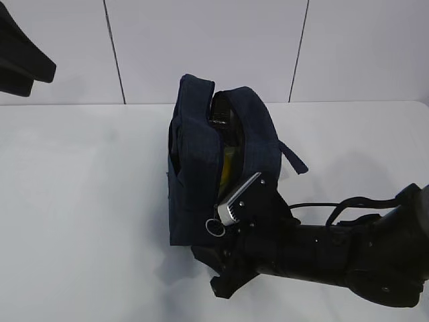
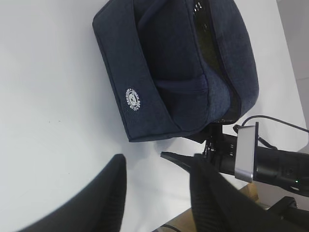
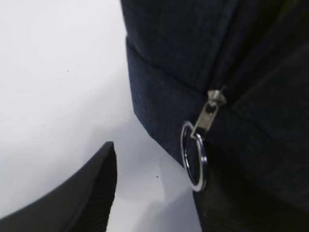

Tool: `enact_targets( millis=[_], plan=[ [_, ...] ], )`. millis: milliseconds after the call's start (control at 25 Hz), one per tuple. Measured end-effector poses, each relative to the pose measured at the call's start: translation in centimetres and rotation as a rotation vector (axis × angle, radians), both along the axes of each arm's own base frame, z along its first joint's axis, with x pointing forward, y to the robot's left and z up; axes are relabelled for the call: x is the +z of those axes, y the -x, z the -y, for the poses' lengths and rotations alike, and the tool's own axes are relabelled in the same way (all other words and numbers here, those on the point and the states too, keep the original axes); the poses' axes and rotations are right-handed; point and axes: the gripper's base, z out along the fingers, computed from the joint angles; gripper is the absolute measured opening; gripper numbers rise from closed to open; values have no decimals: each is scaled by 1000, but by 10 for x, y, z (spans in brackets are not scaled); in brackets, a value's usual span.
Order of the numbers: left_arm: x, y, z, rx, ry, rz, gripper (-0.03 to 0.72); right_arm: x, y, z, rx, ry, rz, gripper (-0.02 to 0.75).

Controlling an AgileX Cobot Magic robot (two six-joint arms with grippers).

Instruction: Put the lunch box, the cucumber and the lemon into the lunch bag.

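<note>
My left fingers [image 2: 157, 193], ribbed black, hang spread and empty above the white tabletop [image 1: 80, 201]. The boxy navy fabric lunch bag [image 1: 201, 174] stands mid-tabletop, gaping; something glossy and yellow shows inside, hard to make out. My right fingers [image 3: 154, 193] are parted around its silver ring pull [image 3: 194, 157], one finger mostly hidden.

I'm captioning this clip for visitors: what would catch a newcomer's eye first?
The dark navy lunch bag in the middle of the white table, its top gaping with something yellow and green inside. Next, the silver ring pull on its zipper, with the right gripper closing in around it at the bag's near end.
</note>
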Motion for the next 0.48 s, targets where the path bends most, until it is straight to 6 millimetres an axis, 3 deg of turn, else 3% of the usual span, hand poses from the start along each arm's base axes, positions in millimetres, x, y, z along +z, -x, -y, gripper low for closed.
enact_targets(
  millis=[480],
  plan=[
    [0, 0, 0, 0, 0, 0, 316, 0, -5, 0, -47, -16, -13, 244]
  ],
)
